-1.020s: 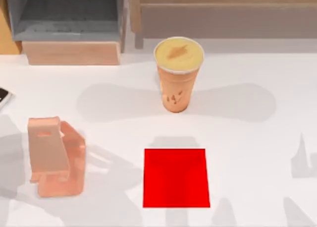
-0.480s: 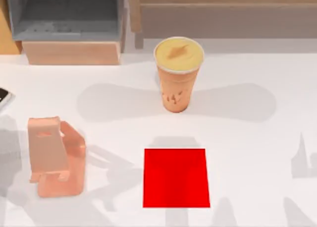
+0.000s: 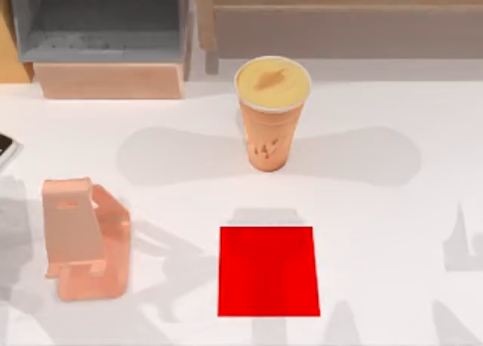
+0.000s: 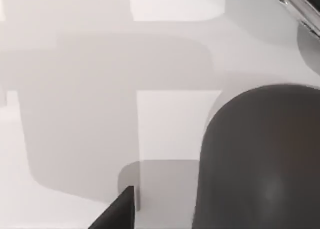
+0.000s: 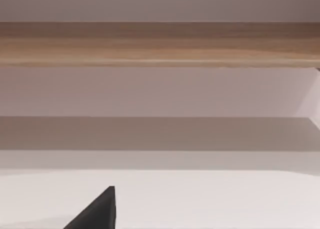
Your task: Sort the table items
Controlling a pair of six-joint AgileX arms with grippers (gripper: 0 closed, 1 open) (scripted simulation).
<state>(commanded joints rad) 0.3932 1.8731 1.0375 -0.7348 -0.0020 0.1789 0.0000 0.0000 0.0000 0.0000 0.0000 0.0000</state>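
Left hand [image 4: 119,212] is hovering just beside the small dark grey rounded computer mouse [image 4: 260,159] on the plain white table [image 4: 75,114], near the silver-edged smartphone [image 4: 299,8]. I cannot tell whether the hand is released or clenched. I am planning to centre over the mouse and keep clear of the phone. Right arm is idling, facing the wooden shelf [image 5: 160,44].

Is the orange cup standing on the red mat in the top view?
No, the orange cup stands upright on the bare white table, apart from the red mat and behind it.
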